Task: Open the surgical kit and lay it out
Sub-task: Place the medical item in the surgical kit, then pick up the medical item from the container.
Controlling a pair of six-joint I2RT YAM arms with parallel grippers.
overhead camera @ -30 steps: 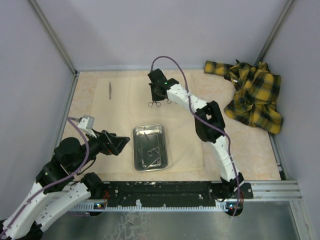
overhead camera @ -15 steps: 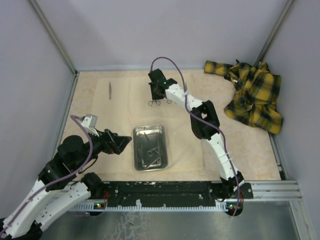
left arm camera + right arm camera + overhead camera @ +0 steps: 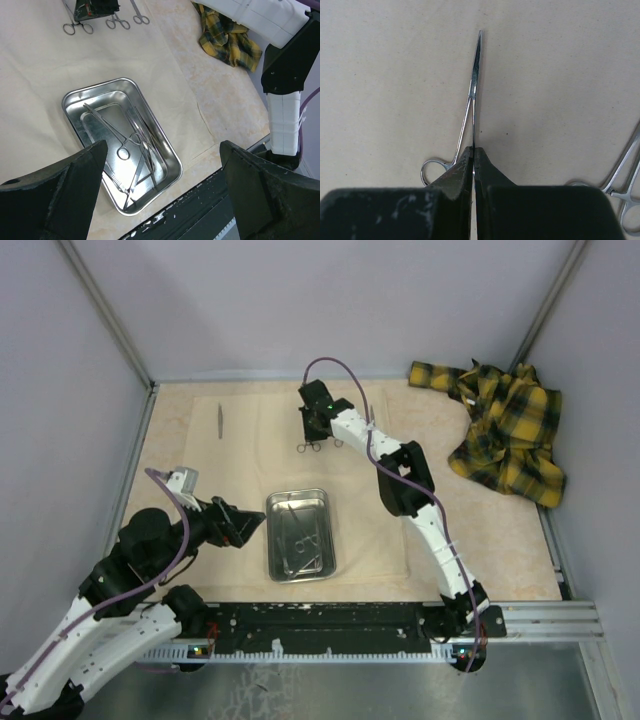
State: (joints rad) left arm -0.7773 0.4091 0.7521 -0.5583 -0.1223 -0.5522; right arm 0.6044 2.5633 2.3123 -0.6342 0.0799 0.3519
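Cell: plain pale walls (image 3: 330, 300) on three sides, with metal frame posts (image 3: 105, 320) in the back corners. The table (image 3: 500, 530) top is beige and marbled. A black rail (image 3: 330, 618) runs along the near edge between the arm bases.

The cloth wrap (image 3: 250, 460) is unfolded flat over the left and centre of the table, with a few soft creases. The plaid cloth (image 3: 505, 435) is bunched in the back right corner, off the wrap and well apart from the kit.

The steel tray (image 3: 299, 494) sits on the wrap at front centre, long side running front to back. Several thin instruments (image 3: 132, 150) lie crossed inside it, at least one with ring handles.

The tweezers (image 3: 221, 421) lie alone on the wrap at back left.

The right gripper (image 3: 313, 433) is at back centre, low over the wrap, jaws pinched tight on the shank of a forceps (image 3: 476, 65). Its tip points away from the wrist camera, and one ring handle shows left of the fingers. Can't tell whether it rests on the cloth or sits just off it. A second forceps (image 3: 609, 189) lies just to the right on the wrap. The left wrist view shows about three sets of ring handles in a row there.

The left gripper (image 3: 162, 146) hovers front left, just beside the tray and above it. Its jaws are spread fully wide with nothing between them.
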